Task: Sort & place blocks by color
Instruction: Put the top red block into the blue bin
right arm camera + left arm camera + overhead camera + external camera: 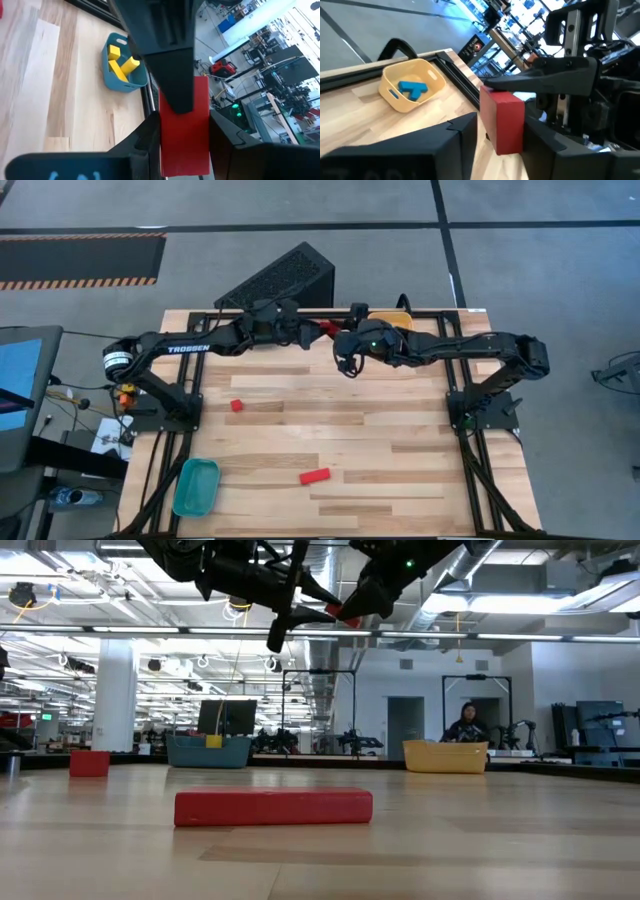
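So both arms are meeting mid-air over the far edge of the table, and it looks like a handoff: a red block sits right between the left gripper and the right gripper. In the right wrist view its fingers sit at the block's sides, long axis running out past the tips, and the left arm's finger lies across it. From the left wrist the block stands inside its jaws, which sit apart with gaps either side (closing in, I'd guess, but not gripping yet). Nothing blocks them up there. Down on the table a red bar and a small red cube wait, well apart, with a teal bin near the front-left corner and a yellow bin holding blue blocks just beside the meeting point.
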You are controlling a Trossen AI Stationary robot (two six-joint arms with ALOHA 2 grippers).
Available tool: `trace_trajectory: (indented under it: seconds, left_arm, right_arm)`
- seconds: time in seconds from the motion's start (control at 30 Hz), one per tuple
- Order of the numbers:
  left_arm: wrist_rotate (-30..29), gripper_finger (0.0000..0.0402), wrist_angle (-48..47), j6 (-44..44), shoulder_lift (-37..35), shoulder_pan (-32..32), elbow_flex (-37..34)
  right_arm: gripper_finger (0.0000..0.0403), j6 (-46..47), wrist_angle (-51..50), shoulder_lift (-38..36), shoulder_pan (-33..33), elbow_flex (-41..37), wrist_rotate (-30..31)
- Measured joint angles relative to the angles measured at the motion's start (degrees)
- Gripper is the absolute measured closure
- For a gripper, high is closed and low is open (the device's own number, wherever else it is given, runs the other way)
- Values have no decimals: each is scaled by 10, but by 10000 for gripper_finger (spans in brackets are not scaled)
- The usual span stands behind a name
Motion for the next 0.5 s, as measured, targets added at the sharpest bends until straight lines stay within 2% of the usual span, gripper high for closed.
trace_trajectory:
  seconds: [0.2, 0.3, 0.4, 0.5]
  left_arm:
    - [8, 370, -2, 8, 0, 1, 0]
    - [10, 376, -2, 13, 0, 1, 0]
    - [5, 373, -4, 21, 0, 1, 0]
    - [-19, 371, -28, 38, -8, 3, -1]
  right_arm:
    - [271, 2, -3, 0, 11, 0, 9]
    - [253, 34, -4, 0, 16, 0, 16]
    - [228, 123, -13, 0, 16, 0, 28]
    - [205, 262, -91, -5, 15, 1, 101]
